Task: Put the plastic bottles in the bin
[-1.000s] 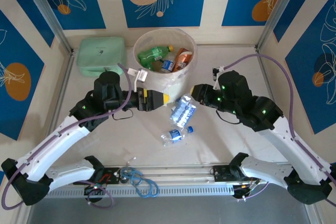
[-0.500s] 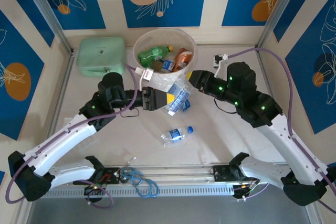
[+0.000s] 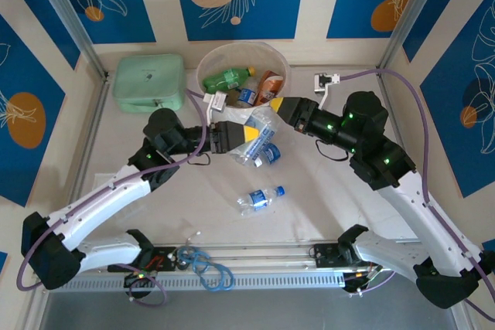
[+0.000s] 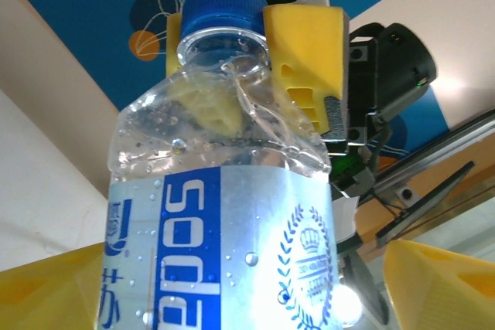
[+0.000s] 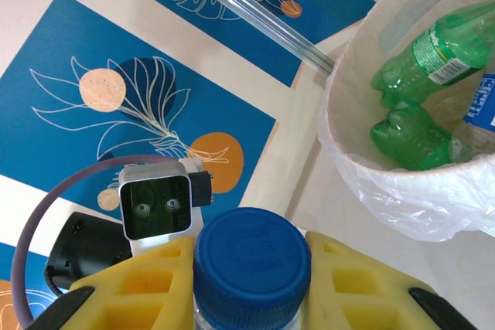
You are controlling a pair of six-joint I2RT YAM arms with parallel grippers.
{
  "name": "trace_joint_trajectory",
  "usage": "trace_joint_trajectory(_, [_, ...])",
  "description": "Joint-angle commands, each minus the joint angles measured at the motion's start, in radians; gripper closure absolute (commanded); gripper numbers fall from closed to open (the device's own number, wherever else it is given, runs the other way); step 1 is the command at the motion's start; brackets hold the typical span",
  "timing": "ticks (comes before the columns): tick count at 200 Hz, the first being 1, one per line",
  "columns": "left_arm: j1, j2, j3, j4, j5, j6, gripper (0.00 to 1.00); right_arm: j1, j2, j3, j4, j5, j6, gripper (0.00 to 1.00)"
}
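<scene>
The job was partly done. The bin [image 3: 241, 44] already had several bottles in it, green bottles [image 3: 224, 80] among them. Just in front of it, the left fingers [image 3: 246, 135] stood wide on either side of a clear bottle [image 3: 261, 144], not gripping. The right fingers [image 3: 276, 103] were clamped at its blue cap. Two loose bottles [image 3: 261, 199] lay on the worktop [image 3: 325, 206], left to fetch. The mint case [image 3: 149, 81] beside the bin and the cables [image 3: 205, 264] at the near edge blocked nothing.

Blue-capped clear bottle [image 4: 220, 218], green bottles [image 5: 433, 48], translucent white bin [image 5: 356, 44], mint-green case [image 3: 149, 80]
</scene>
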Motion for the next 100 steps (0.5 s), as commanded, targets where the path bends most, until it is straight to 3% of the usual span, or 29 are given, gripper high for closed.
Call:
trace_joint_trajectory(1, [0.004, -0.006, -0.013, 0.102, 0.025, -0.033, 0.19, -0.004, -0.017, -0.009, 0.061, -0.024, 0.013, 0.81])
trace_joint_trajectory(62, [0.018, 0.006, -0.023, 0.095, 0.004, -0.042, 0.36, 0.000, -0.017, -0.004, 0.051, -0.019, 0.015, 0.80])
trace_joint_trajectory(100, [0.049, 0.008, -0.031, 0.090, -0.005, -0.060, 0.41, -0.002, -0.019, 0.023, -0.014, 0.024, 0.009, 0.63])
